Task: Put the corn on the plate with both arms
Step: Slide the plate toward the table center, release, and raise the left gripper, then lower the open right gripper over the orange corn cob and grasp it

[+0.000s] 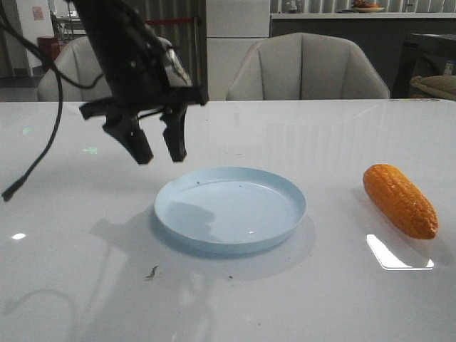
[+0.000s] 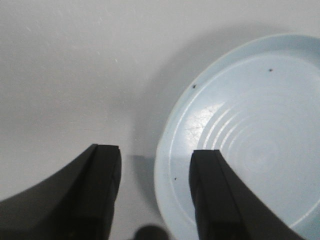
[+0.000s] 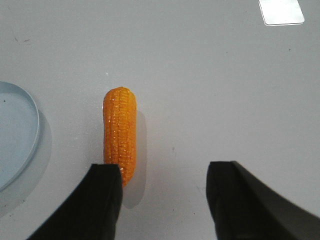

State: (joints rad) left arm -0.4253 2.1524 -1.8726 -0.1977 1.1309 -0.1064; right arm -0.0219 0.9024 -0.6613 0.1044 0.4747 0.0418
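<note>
The white table (image 1: 85,285) carries the pale blue plate (image 1: 230,206) at its middle, with nothing on it, and the orange corn (image 1: 399,199) lies well apart to the plate's right. The task looks partly done, but the corn is not yet grasped. Next, the right gripper (image 3: 162,195), spread wide and holding nothing, needs to centre over the cob, which lies beside one finger. The left gripper (image 1: 157,146) hovers over the plate's far left rim, spread and empty.
</note>
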